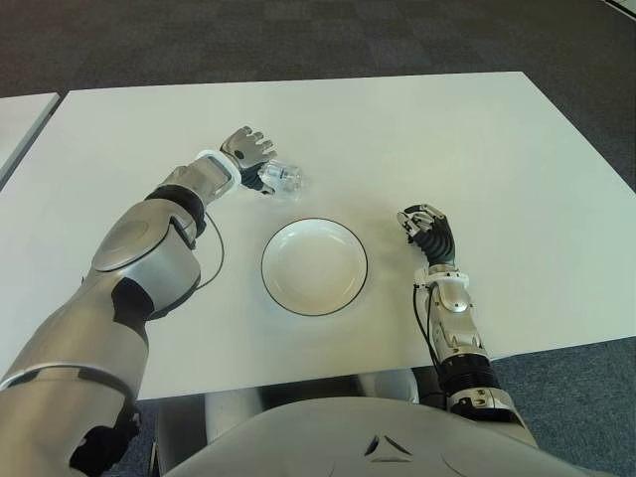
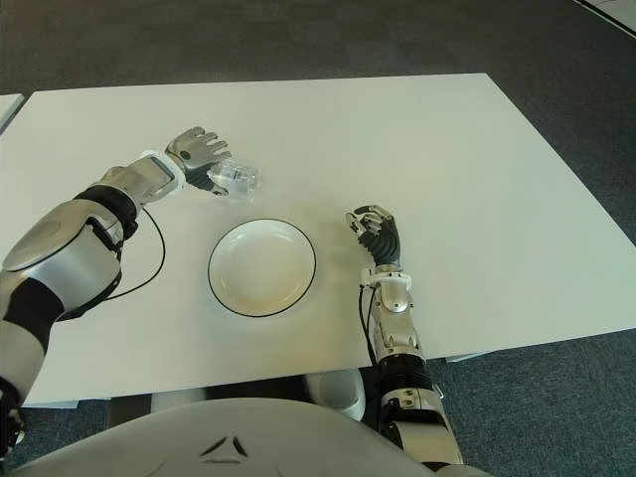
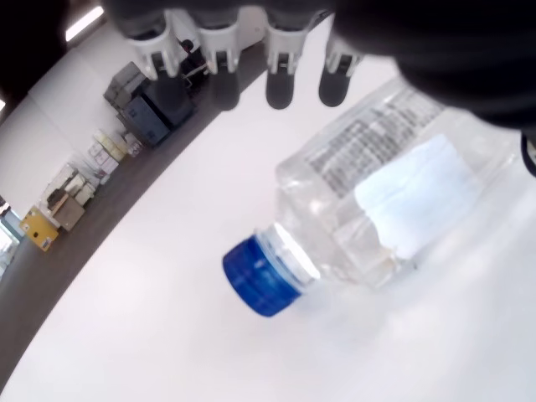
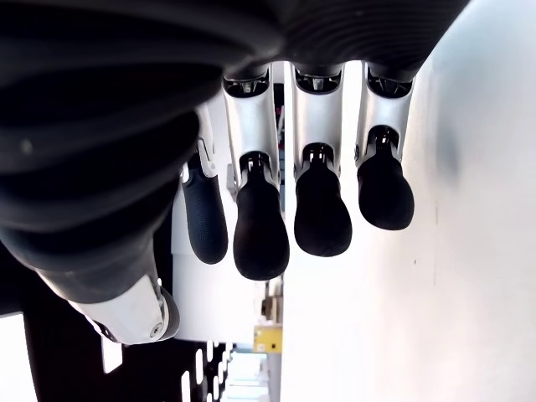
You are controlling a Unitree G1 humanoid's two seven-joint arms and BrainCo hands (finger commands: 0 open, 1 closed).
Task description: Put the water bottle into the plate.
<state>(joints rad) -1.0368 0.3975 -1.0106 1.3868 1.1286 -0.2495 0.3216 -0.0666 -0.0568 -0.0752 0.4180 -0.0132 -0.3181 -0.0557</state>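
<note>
Eye views: a white table carries a white plate with a thin dark rim, lying empty near the front edge at centre. The left hand is stretched forward over the table beyond the plate and to its left, directly over a clear water bottle that lies on its side on the bare tabletop, well apart from the plate and outside it, its cap end pointing toward the left. The right hand shows to the right of the plate, near the table's front edge, with fingers loosely bent and nothing in them. Left wrist view: the water bottle lies flat on the white surface, blue cap at the lower left, printed label uppermost; the fingertips hang extended above and beyond it, spread in a row and not closed around the body, so the hand is wide and holds nothing. Right wrist view: four dark-padded fingers and the thumb hang slack beside the table, gripping nothing.
</note>
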